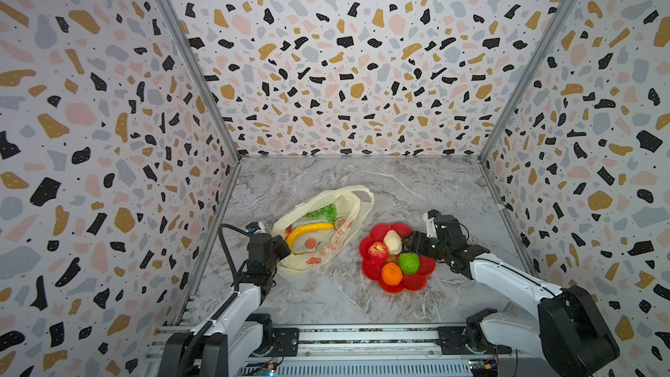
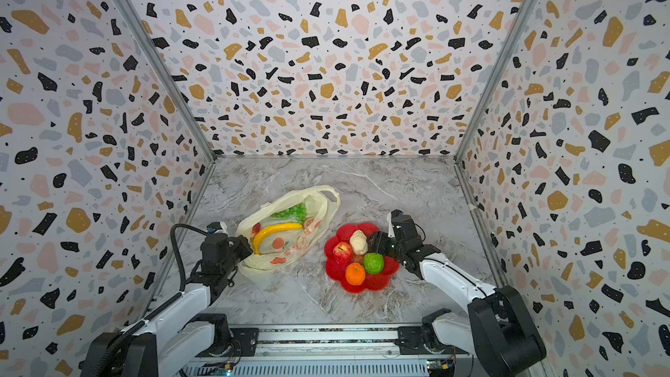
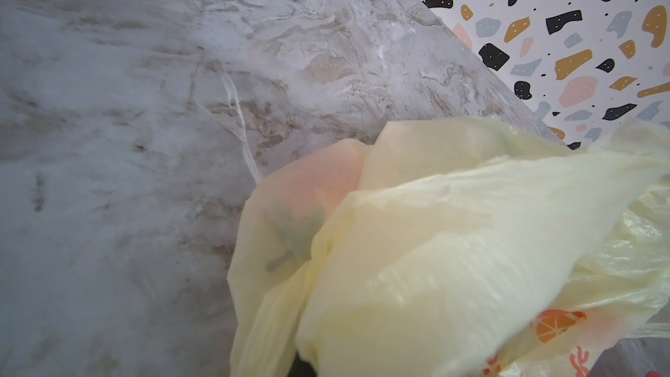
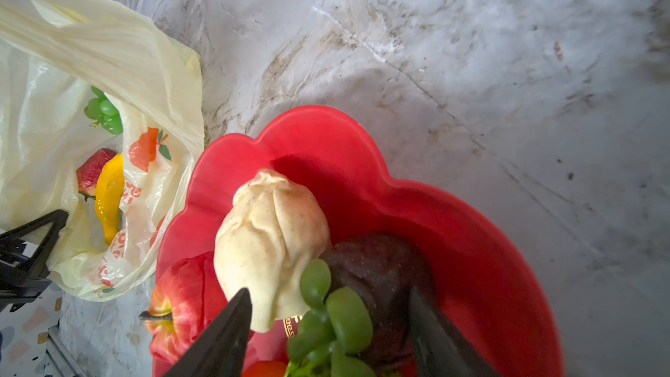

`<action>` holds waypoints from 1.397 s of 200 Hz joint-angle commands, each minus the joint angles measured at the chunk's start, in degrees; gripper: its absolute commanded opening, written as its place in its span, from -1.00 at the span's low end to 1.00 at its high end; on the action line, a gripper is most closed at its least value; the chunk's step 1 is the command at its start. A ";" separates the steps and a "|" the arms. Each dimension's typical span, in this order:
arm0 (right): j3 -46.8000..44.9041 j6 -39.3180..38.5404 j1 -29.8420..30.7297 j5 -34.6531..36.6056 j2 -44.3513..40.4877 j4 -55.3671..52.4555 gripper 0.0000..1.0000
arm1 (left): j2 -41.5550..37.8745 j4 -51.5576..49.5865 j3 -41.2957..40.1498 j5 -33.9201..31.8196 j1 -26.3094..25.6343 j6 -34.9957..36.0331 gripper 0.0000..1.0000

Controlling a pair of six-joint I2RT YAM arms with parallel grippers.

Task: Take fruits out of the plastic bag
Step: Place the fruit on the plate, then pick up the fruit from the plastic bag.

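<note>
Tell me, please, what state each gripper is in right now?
Left gripper: shut on the plastic bag.
Right gripper: open, green grape bunch between its jaws, over the red plate.

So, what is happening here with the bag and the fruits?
The left gripper pinches the edge of the plastic bag. The right gripper hangs open over the red plate, a grape bunch lying between its jaws. On the plate sit the apple, pear-like piece, green citrus and orange. The banana, more grapes and a strawberry lie in the bag.
</note>
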 commanded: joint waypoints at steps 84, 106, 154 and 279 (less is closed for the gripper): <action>14.57 -2.82 18.17 15.62 -2.92 -6.67 0.40 | -1.60 3.35 -0.28 0.90 -2.91 1.60 -0.95; 17.96 -3.03 23.16 15.27 2.80 -3.27 0.40 | -2.27 3.11 0.38 0.08 -7.33 1.81 -0.99; 26.68 -5.95 30.15 10.61 17.47 2.89 0.39 | -11.14 -0.70 -0.25 2.28 -11.47 0.03 -1.00; 56.47 -13.26 40.83 9.17 50.07 2.93 0.25 | -22.26 -17.08 -5.16 -13.62 -11.36 -17.92 -0.98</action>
